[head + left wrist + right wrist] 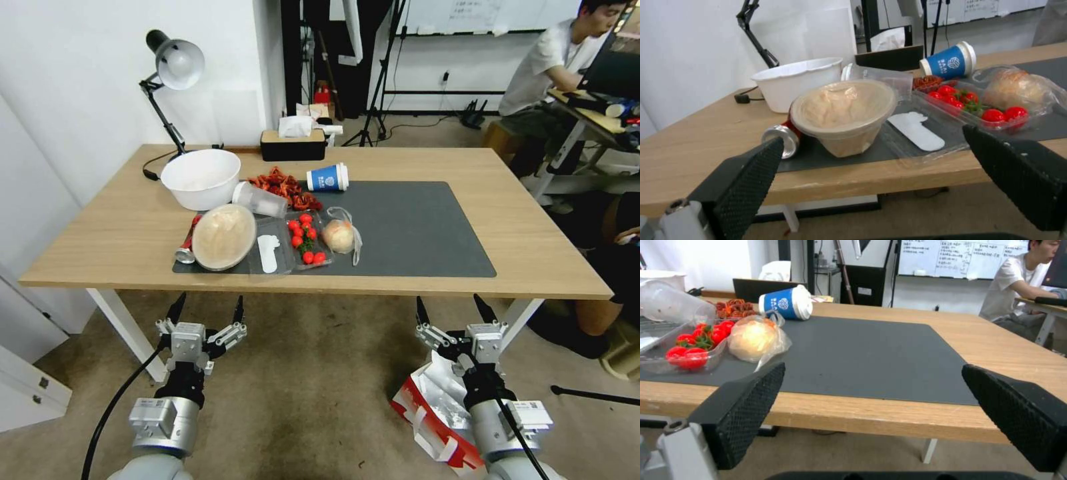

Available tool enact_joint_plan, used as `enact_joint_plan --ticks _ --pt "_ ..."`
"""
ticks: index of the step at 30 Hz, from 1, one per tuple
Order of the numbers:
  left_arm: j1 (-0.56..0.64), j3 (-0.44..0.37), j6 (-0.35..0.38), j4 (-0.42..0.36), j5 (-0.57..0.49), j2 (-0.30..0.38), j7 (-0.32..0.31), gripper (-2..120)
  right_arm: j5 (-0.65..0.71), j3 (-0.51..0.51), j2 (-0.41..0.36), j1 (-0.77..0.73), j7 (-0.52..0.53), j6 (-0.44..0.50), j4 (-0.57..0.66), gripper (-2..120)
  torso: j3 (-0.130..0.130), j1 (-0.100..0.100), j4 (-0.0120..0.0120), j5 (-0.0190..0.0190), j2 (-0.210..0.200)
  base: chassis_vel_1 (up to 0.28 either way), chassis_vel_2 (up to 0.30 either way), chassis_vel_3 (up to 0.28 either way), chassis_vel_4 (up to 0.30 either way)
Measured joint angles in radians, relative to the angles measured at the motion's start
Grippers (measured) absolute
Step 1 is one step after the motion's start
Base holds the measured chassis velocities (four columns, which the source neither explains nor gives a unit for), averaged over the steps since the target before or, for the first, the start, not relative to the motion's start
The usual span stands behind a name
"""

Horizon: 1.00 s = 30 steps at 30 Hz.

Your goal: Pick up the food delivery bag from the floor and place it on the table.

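I see the bag (437,407) on the floor (307,400), under and just left of my right gripper (457,307), far from the left gripper (205,309). Both hang spread, empty, before the table (533,253); its mat (427,227) beyond is bare only on the right.

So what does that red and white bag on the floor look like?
The food delivery bag is white paper with a red side panel, crinkly silver foil lining showing at its open mouth, and a flat white handle. It sits tilted on the brownish carpet floor, in front of the table. The right arm reaches over it, hiding part; its open right tool points toward the table.
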Motion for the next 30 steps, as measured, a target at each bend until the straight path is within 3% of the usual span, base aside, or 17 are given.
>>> enact_joint_plan --ticks 25,30 --pt "-0.001 0.001 0.002 0.000 -0.006 0.002 -0.002 100 0.001 0.002 0.001 0.000 0.000 -0.003 0.000 100 0.000 0.000 0.0001 0.0000 0.000 0.000 0.000 0.000 0.000" --pt "-0.020 0.019 0.060 -0.024 -0.103 0.042 -0.051 100 0.027 0.039 0.008 -0.004 -0.024 -0.058 0.017 100 0.000 0.000 0.0002 0.0000 0.000 0.000 0.000 0.000 0.000"
